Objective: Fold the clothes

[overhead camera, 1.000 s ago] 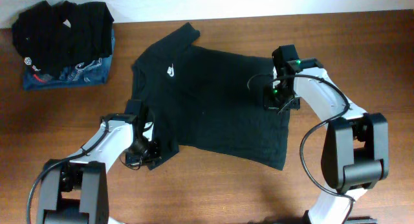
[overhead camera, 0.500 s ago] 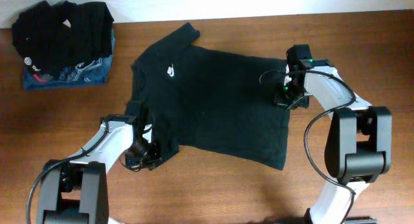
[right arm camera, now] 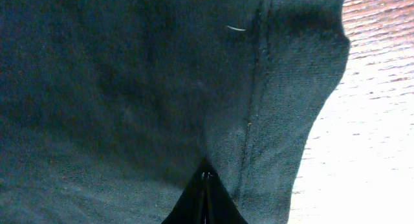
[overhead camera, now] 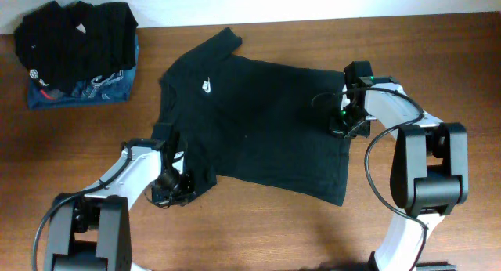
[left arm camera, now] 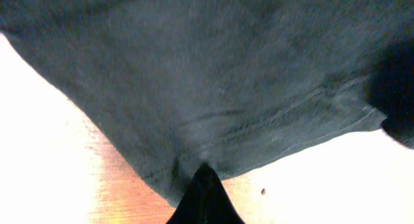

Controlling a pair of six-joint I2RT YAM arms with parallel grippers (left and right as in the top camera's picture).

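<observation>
Brown wooden bench (overhead camera: 438,52) carries the black T-shirt (overhead camera: 258,122) spread flat, left tool (overhead camera: 174,185) resting shut on its sleeve (overhead camera: 194,171), right tool (overhead camera: 342,126) pressing shut on its hem (overhead camera: 345,165); grasping isn't done yet, so it's too early for an even lift and fold

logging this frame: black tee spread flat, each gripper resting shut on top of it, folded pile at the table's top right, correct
Not quite: the overhead view shows the folded pile at the top left. The black tee is spread flat, the left gripper and right gripper each resting shut on top of it.
</observation>
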